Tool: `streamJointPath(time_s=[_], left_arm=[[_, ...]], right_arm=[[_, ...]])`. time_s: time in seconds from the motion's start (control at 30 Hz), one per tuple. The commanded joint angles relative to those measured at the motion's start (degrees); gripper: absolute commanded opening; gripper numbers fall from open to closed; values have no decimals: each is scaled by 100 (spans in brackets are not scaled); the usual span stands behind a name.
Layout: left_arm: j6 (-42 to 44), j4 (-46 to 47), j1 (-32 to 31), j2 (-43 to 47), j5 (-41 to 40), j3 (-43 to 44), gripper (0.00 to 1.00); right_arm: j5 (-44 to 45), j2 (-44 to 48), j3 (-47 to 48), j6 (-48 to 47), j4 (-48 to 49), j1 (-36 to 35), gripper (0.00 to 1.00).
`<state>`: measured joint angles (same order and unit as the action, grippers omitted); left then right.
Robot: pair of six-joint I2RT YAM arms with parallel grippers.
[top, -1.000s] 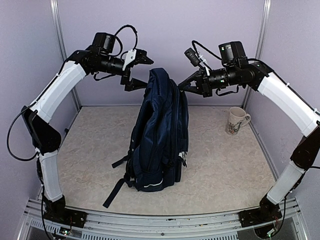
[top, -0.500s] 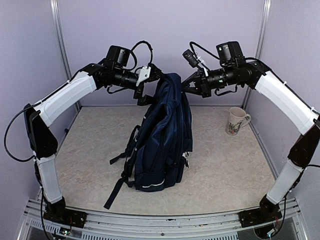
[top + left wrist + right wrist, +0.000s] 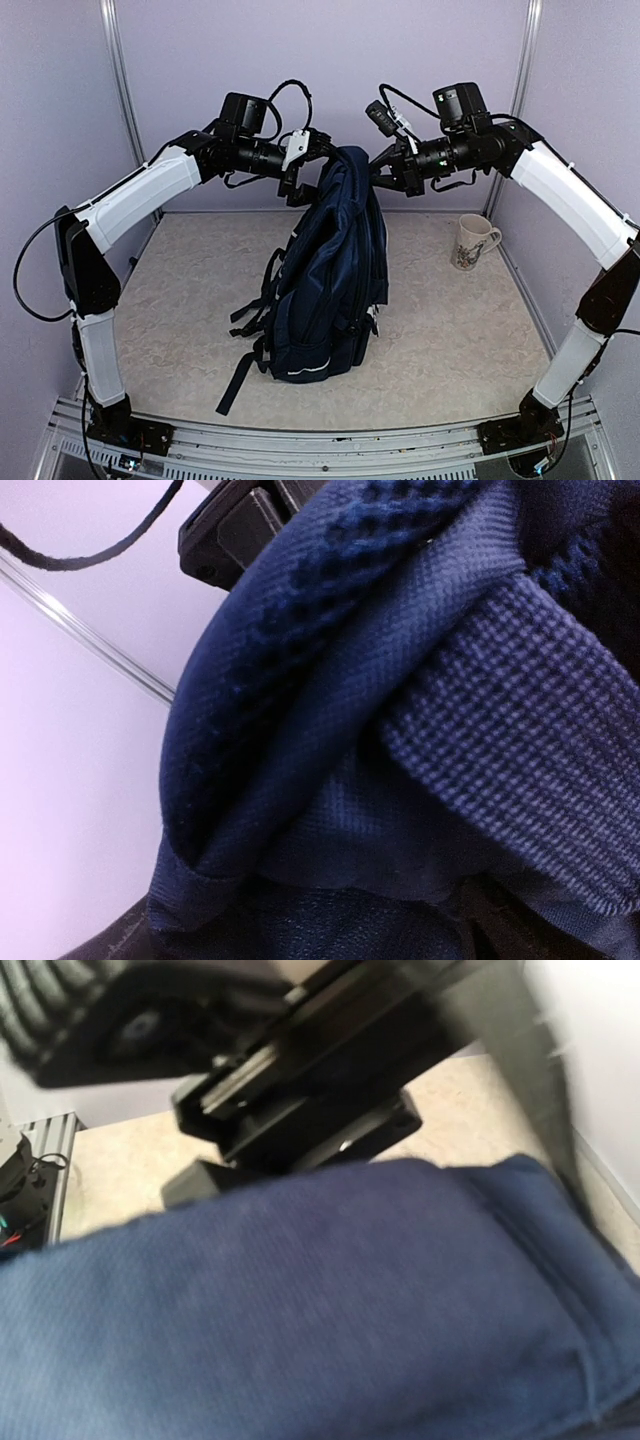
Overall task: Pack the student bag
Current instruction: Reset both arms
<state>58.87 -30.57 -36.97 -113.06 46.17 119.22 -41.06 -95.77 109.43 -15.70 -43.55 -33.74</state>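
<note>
The student bag (image 3: 325, 290), navy blue with dark straps, stands upright in the middle of the table and leans slightly right at its top. My right gripper (image 3: 378, 172) is shut on the fabric at the bag's top right. From the left, my left gripper (image 3: 312, 170) straddles the bag's top edge, one finger above and one below it, jaws still apart. Navy fabric (image 3: 400, 780) fills the left wrist view and hides those fingers. In the right wrist view the bag (image 3: 300, 1320) covers the lower half, and the left gripper's black body (image 3: 300, 1090) is just beyond it.
A patterned cream mug (image 3: 470, 242) stands at the back right near the wall. The bag's loose straps (image 3: 245, 350) trail onto the table at its left front. Pale walls and metal posts close in the back and sides.
My left arm has swung right until its jaws reached the bag's top, and they have begun closing. The bag's top has shifted right and its straps have spread out.
</note>
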Motion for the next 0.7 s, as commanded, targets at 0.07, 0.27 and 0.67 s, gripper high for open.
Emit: streamJointPath(time_s=[0.07,0.27,0.67], left_arm=[[-807,1116,-193,42,138,-50,99],[-968,1126,27,-10,912,129,99],[-1633,2723,629,745,938,-1024,99]], right_arm=[[-469,22,244,-169,373,-217,0],[-430,-7,238,-174,363,-221,0],[-369,5,218,-254,265,-230,0]])
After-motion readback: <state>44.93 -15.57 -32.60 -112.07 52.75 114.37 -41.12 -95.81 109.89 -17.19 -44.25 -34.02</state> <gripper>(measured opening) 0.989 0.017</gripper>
